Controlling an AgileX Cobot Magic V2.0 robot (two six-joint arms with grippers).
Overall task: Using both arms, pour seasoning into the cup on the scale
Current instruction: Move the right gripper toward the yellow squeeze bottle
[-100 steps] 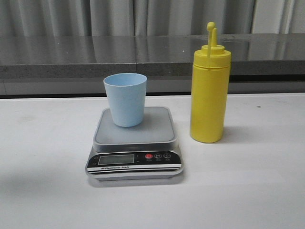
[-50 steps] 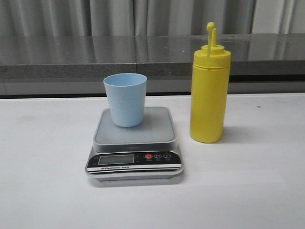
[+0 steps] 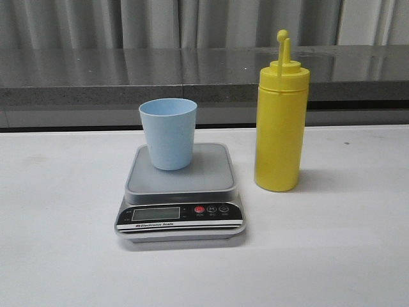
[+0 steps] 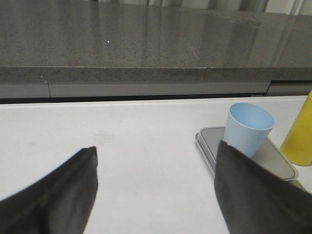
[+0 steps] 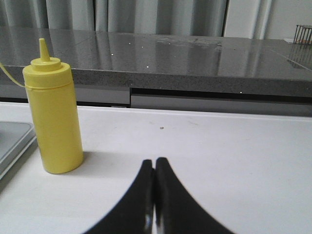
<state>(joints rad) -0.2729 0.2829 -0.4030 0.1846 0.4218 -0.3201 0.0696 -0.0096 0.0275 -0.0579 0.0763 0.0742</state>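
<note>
A pale blue cup (image 3: 168, 132) stands upright on the grey platform of a digital scale (image 3: 181, 192) at the table's middle. A tall yellow seasoning bottle (image 3: 281, 121) stands upright on the table just right of the scale, its cap off and hanging at the nozzle. No arm shows in the front view. In the left wrist view my left gripper (image 4: 156, 161) is open and empty, with the cup (image 4: 248, 127) and scale (image 4: 209, 144) ahead to one side. In the right wrist view my right gripper (image 5: 155, 163) is shut and empty, apart from the bottle (image 5: 52, 122).
A white table (image 3: 332, 243) carries everything. A dark grey stone ledge (image 3: 192, 73) runs along the back, with pale curtains behind it. The scale's black front panel (image 3: 180, 214) faces the near side.
</note>
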